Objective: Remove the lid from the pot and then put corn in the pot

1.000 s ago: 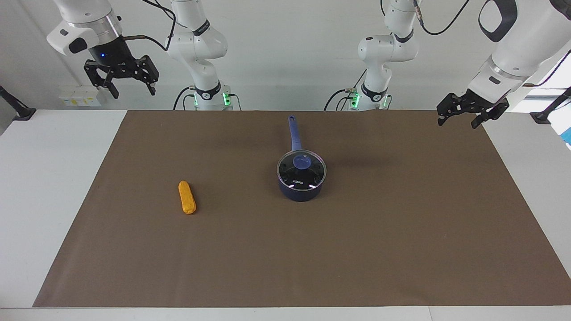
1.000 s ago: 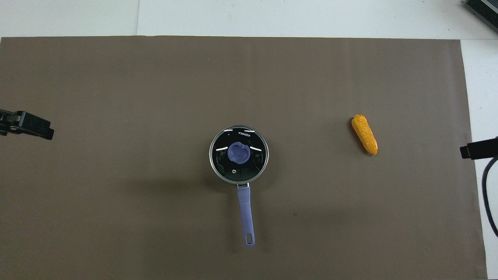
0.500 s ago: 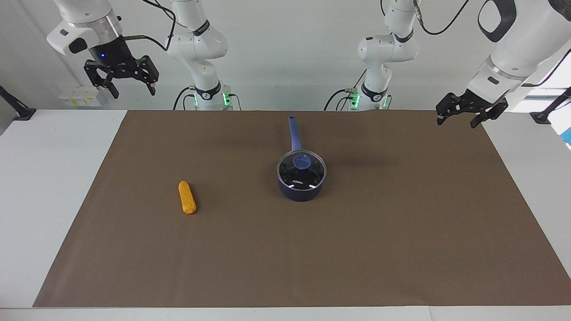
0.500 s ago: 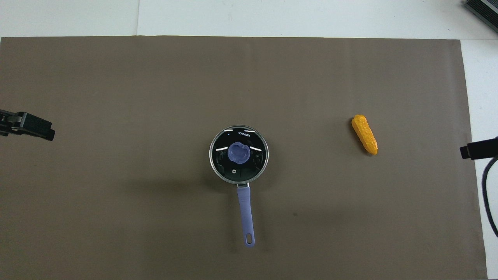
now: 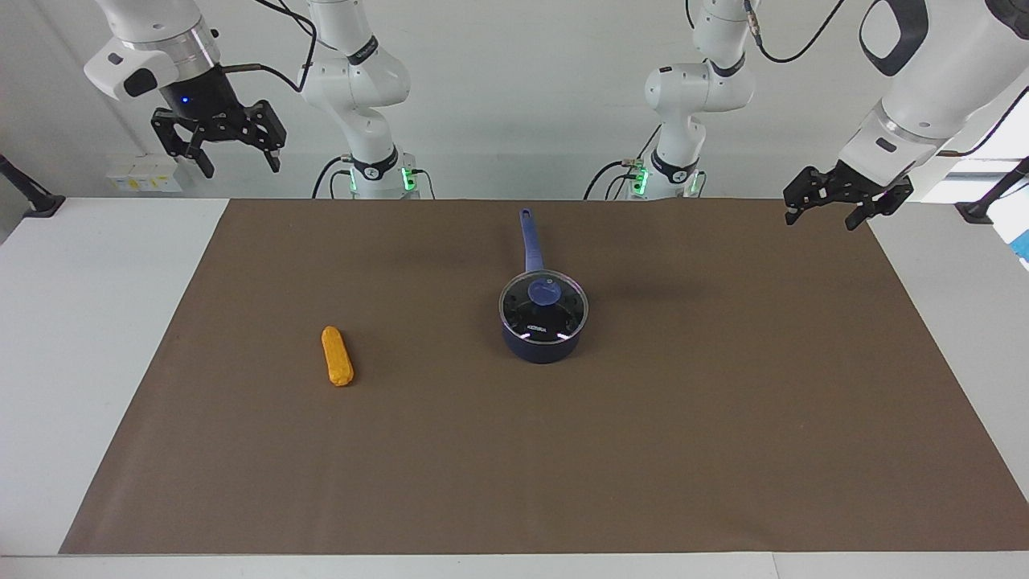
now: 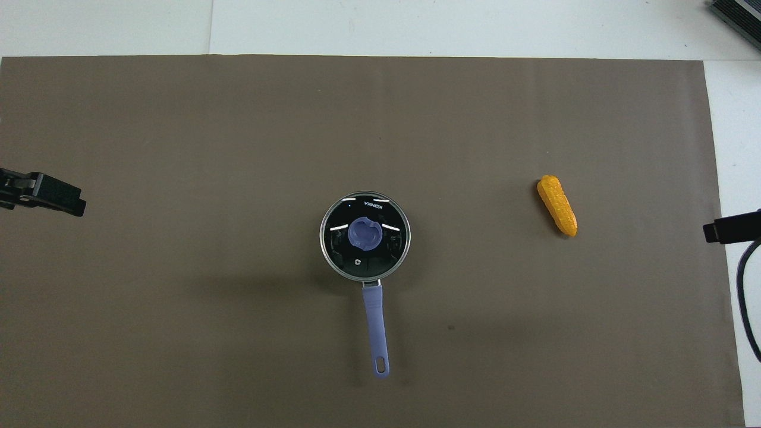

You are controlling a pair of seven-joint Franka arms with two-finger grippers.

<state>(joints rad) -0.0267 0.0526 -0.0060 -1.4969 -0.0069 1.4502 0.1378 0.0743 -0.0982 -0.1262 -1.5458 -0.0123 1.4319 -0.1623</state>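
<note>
The dark blue pot (image 5: 543,346) stands mid-mat, its long handle (image 6: 376,327) pointing toward the robots. The glass lid (image 5: 543,312) with a blue knob (image 6: 364,233) sits on the pot and closes it. The orange-yellow corn (image 5: 337,355) lies flat on the mat, toward the right arm's end (image 6: 557,204). My left gripper (image 5: 824,217) hangs open and empty over the mat's edge at the left arm's end, well away from the pot. Raised high at the right arm's end, my right gripper (image 5: 239,165) is open and empty too.
A brown mat (image 5: 643,450) covers most of the white table (image 5: 72,338). Both arm bases (image 5: 374,173) stand at the robots' edge. In the overhead view only the tips of the left gripper (image 6: 44,195) and the right gripper (image 6: 731,227) show, at the side edges.
My left gripper has crept a little inward over the mat's edge. The right gripper, pot, lid and corn have not moved.
</note>
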